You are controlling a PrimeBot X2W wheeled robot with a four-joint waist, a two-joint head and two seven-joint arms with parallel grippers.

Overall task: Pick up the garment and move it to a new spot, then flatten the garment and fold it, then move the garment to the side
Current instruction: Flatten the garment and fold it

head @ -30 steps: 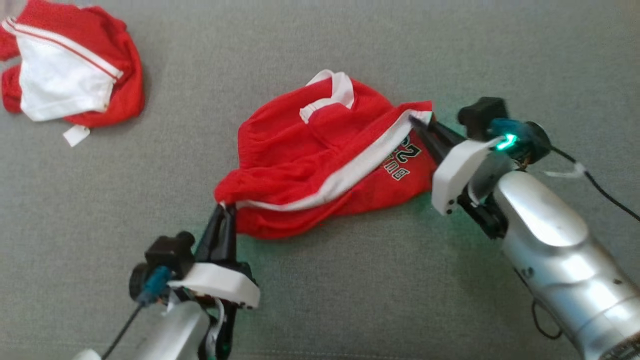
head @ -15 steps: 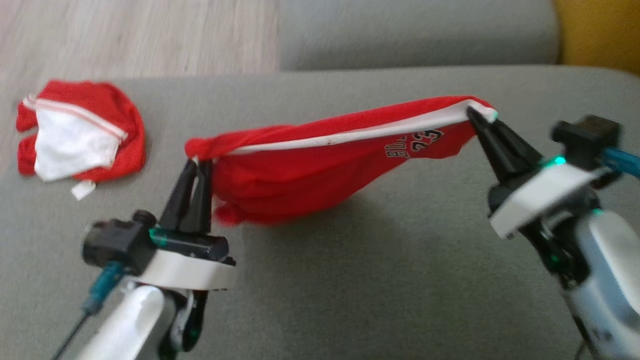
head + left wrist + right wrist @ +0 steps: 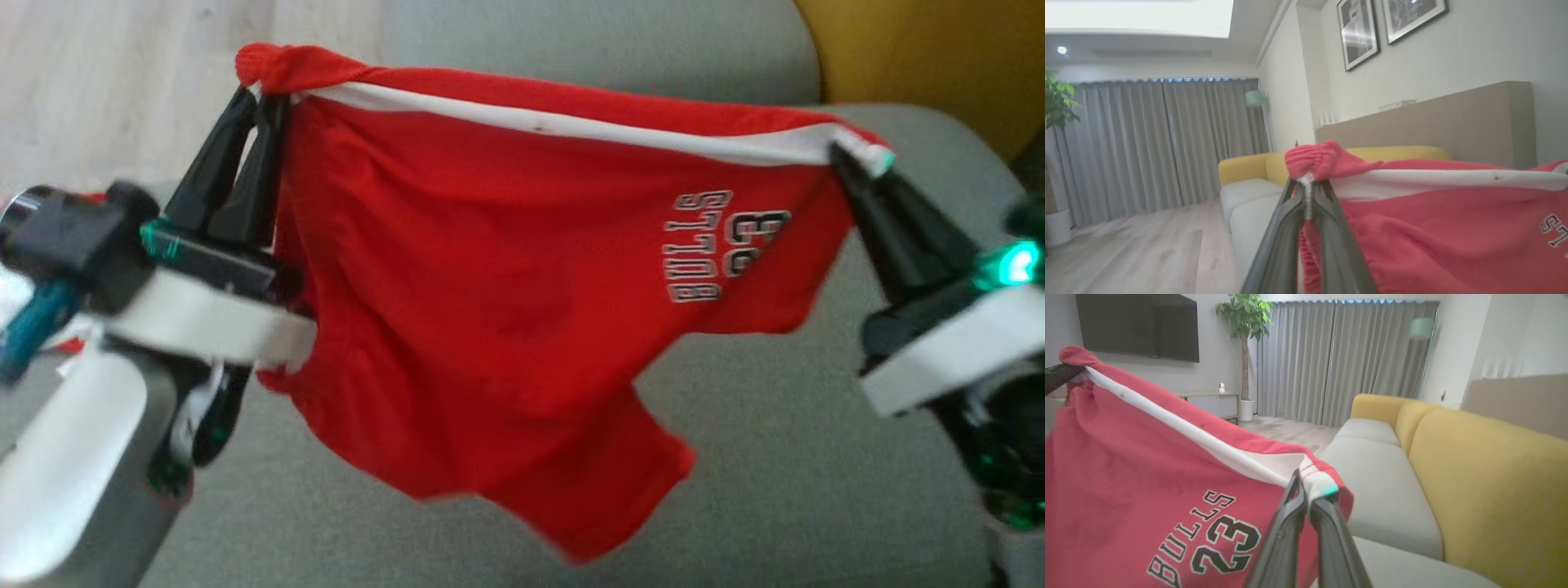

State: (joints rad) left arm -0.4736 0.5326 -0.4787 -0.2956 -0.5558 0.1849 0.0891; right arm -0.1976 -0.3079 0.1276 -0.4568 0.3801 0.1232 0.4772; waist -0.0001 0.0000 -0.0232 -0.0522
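garment (image 3: 490, 269): red, in the air above grey sofa cushion (image 3: 816, 457); white-trimmed long edge stretched left to right, cloth hanging below | left tool (image 3: 257, 98): clamped on left corner | right tool (image 3: 841, 151): clamped on right corner | change: a second ago it lay bunched on the cushion, now lifted taut; camera tilted up

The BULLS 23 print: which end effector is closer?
Right. The right end effector pinches the corner beside the print; left end effector grips the garment's far end.
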